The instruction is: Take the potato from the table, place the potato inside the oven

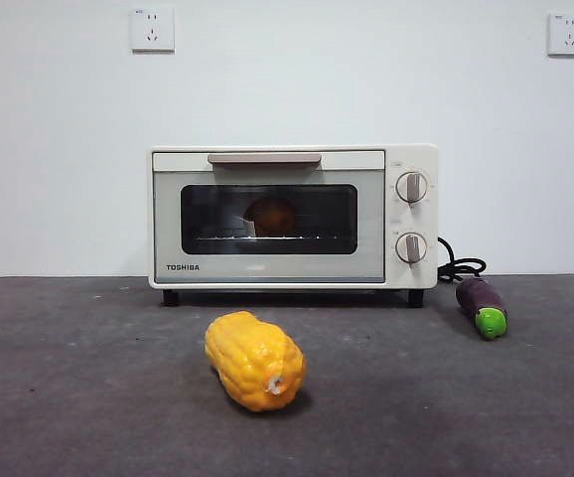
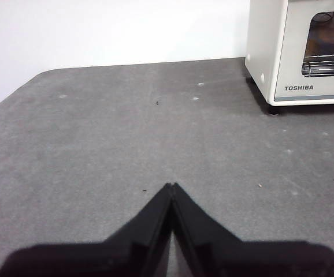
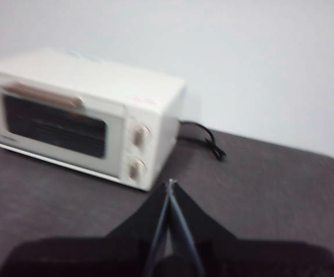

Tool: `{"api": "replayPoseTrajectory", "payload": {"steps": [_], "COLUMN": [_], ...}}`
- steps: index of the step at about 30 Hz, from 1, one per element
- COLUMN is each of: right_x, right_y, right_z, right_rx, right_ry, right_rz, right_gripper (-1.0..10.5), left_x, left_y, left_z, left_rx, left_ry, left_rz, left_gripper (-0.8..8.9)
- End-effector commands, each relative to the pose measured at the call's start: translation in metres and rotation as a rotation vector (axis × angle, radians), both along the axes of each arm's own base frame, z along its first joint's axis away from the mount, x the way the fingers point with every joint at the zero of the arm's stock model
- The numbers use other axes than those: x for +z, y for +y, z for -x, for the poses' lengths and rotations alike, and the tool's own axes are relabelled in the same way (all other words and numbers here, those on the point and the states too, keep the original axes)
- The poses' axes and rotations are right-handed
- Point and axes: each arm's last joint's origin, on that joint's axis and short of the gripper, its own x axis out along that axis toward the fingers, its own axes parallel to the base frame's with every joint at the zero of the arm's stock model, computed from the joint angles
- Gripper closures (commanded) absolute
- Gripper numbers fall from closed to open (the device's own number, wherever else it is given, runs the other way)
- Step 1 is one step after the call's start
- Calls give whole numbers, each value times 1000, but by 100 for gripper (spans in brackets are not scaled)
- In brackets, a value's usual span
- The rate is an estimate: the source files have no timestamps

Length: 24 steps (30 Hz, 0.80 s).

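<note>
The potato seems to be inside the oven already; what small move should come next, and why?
Probably none beyond keeping both arms back. The potato sits on the rack behind the oven door, which looks closed, and the left gripper and right gripper are shut, empty and away from it.

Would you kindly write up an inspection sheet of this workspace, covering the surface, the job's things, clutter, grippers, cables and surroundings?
Surface: the table is dark grey and matte, with a few pale specks in the left wrist view.
Job's things: the oven stands at the back with its door closed; the potato sits on the rack behind the glass.
Clutter: a yellow, bumpy gourd-like thing lies in front of the oven; a purple eggplant lies beside the oven's knob side.
Grippers: the left gripper and the right gripper are both shut, empty and away from the oven.
Cables: a black power cord coils behind the eggplant.
Surroundings: white wall with two sockets.
</note>
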Motion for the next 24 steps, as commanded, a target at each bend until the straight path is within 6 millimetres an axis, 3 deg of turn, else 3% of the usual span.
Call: {"api": "replayPoseTrajectory", "payload": {"steps": [1, 10, 24], "right_x": [-36, -102, -146], "right_y": [-6, -19, -20], "right_z": [-7, -12, -8], "right_rx": [-63, -209, -223], "right_ry": [-37, -23, -33], "right_rz": [-35, -97, -102], "right_gripper": [945, 945, 945], "left_x": [-3, -3, -3], "left_y": [0, 0, 0], "left_z": [-1, -1, -1], "left_rx": [0, 0, 0], "left_ry": [7, 6, 6], "left_rz": [7, 7, 7], "left_gripper": [818, 818, 818]}}
